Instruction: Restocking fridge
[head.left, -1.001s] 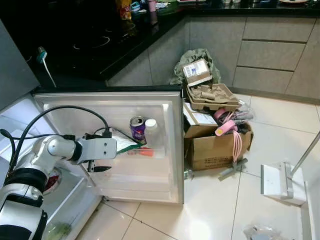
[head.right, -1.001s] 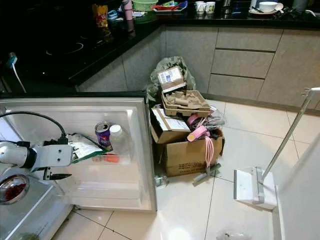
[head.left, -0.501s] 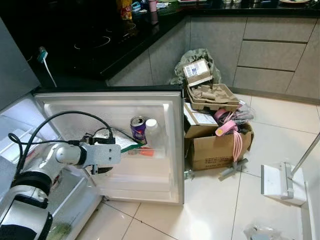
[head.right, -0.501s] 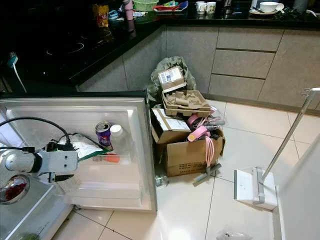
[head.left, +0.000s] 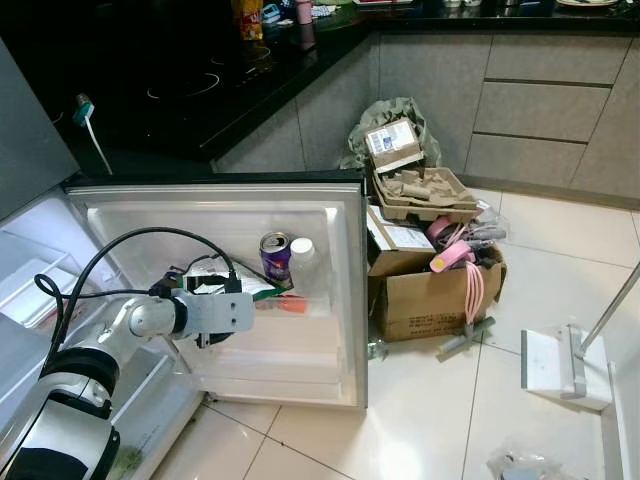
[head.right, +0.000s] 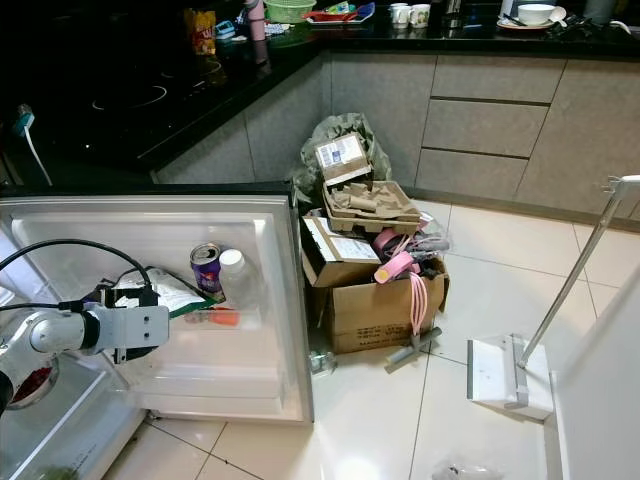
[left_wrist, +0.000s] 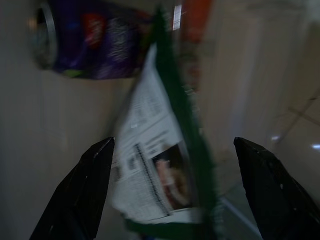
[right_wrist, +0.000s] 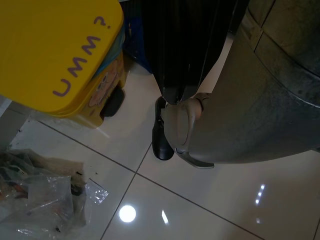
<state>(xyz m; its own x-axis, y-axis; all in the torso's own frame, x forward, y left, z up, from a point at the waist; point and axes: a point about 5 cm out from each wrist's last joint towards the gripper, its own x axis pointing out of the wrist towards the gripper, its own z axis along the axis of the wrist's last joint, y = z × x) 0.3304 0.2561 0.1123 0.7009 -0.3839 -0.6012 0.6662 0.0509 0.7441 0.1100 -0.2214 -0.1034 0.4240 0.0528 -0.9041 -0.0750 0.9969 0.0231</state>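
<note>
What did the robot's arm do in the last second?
The left gripper moved to the right, toward the green-edged packet on the fridge door shelf, fingers open either side of it, not gripping. The purple can and white bottle stayed put.

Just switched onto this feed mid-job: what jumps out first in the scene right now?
The open fridge door, its shelf holding a purple can, a white bottle and a green-edged packet. The left gripper reaches toward that packet with fingers spread either side of it. Right of the door, a cardboard box overflows with clutter.
</note>
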